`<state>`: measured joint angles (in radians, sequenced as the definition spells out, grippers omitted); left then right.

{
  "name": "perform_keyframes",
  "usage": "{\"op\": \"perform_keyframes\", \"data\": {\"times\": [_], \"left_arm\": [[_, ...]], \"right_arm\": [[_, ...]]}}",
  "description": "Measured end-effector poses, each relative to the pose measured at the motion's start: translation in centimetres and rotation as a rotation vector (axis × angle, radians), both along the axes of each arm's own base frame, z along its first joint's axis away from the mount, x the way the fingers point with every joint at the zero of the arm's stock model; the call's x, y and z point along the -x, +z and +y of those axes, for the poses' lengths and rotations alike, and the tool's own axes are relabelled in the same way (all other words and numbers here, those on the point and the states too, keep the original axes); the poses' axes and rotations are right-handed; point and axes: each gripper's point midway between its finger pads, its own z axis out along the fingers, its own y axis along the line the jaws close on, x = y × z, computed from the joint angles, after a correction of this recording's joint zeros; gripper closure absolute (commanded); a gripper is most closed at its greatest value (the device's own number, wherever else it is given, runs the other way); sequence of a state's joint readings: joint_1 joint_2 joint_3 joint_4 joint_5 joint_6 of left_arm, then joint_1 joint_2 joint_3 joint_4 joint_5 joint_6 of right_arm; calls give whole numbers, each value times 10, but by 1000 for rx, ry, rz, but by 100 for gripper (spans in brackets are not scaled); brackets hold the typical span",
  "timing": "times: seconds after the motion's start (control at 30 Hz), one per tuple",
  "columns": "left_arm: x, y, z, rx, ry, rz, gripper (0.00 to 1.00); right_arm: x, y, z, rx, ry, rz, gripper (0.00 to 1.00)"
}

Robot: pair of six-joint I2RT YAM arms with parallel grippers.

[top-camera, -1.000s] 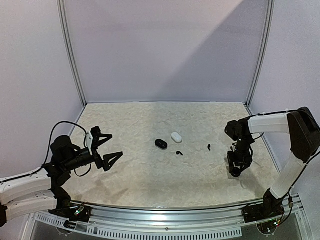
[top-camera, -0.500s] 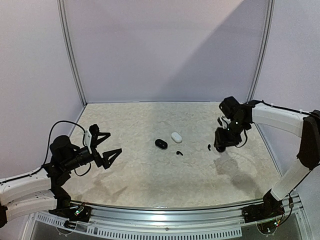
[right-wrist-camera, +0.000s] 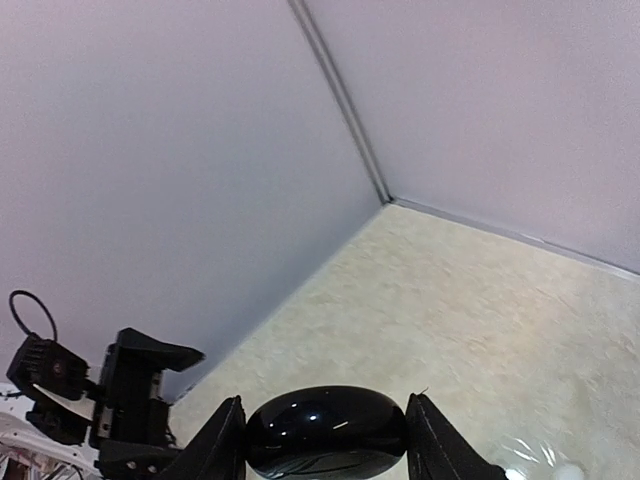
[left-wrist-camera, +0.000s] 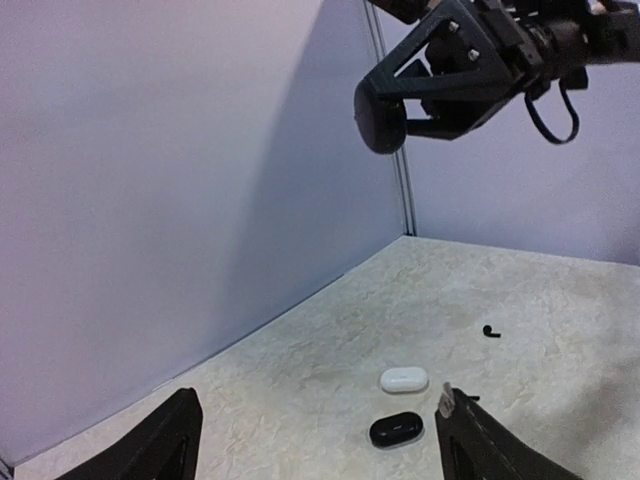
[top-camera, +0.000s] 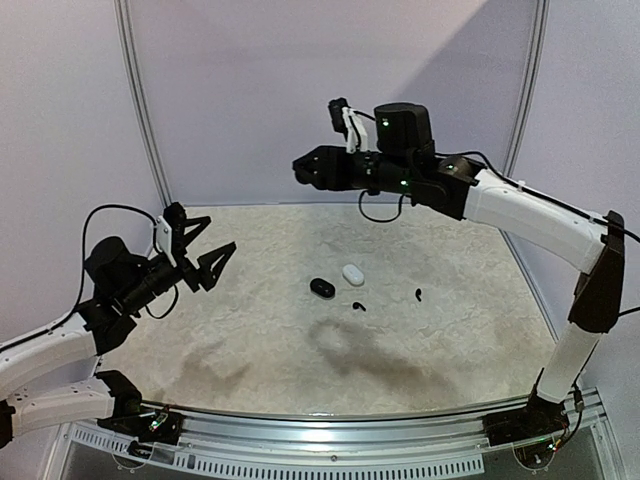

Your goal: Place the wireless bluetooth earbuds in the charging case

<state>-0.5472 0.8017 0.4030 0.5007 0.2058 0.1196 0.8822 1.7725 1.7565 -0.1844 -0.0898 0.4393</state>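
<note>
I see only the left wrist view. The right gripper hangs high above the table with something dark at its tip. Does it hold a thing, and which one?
Observer: Yes. The right wrist view shows the right gripper shut on a glossy black case, oval in shape.
Operator: I count one black earbud. Are there more?
Observer: One more. In the top view a second black earbud lies just on the near side of the white case.
Operator: Is my gripper close to them?
Observer: No. The left gripper, open, is off to the left, well apart from the white case and the other black case beside it.
</note>
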Motion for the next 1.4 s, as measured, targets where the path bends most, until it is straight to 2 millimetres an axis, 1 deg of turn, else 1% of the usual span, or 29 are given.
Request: {"op": "perform_keyframes", "data": {"times": [0.03, 0.07, 0.17, 0.2, 0.27, 0.33, 0.4, 0.47, 0.53, 0.67, 0.8, 0.9, 0.97, 1.07, 1.27, 1.33, 1.4], "left_arm": [[-3, 7, -4, -2, -6, -12, 19], [-4, 13, -8, 0, -17, -21, 19], [-6, 30, -24, 4, -57, -56, 29], [-5, 33, -29, 3, -69, -66, 32], [-3, 41, -41, -7, -89, -103, 34], [0, 46, -51, -11, -100, -133, 37], [0, 51, -57, -15, -100, -155, 41], [-2, 58, -61, -20, -89, -182, 49], [-3, 67, -64, -22, -70, -217, 52], [-4, 82, -63, -37, -21, -289, 52], [-6, 85, -62, -82, 16, -344, 52], [-8, 86, -62, -107, 32, -369, 48], [-10, 88, -62, -117, 42, -383, 50], [-10, 93, -63, -120, 51, -402, 58], [-10, 104, -63, -112, 60, -430, 65], [-10, 105, -63, -110, 61, -432, 71], [-10, 104, -64, -114, 58, -433, 82]], "right_arm": [[0, 5, 7, -23, 16, -19, 74], [14, 10, 25, -46, 69, -40, 74], [32, 16, 52, -97, 157, -84, 75], [36, 17, 58, -110, 176, -97, 75], [42, 19, 66, -128, 206, -114, 75], [47, 20, 72, -141, 228, -127, 75], [51, 24, 74, -153, 245, -143, 76], [53, 28, 75, -162, 255, -156, 76], [56, 32, 76, -176, 266, -171, 76], [58, 39, 76, -198, 274, -190, 76], [58, 40, 76, -209, 276, -194, 77], [58, 37, 77, -209, 276, -187, 77], [59, 38, 77, -213, 281, -187, 77], [60, 38, 78, -215, 292, -184, 78], [63, 38, 78, -217, 307, -182, 79], [64, 38, 79, -218, 315, -181, 79], [65, 38, 79, -220, 321, -178, 79]]}}
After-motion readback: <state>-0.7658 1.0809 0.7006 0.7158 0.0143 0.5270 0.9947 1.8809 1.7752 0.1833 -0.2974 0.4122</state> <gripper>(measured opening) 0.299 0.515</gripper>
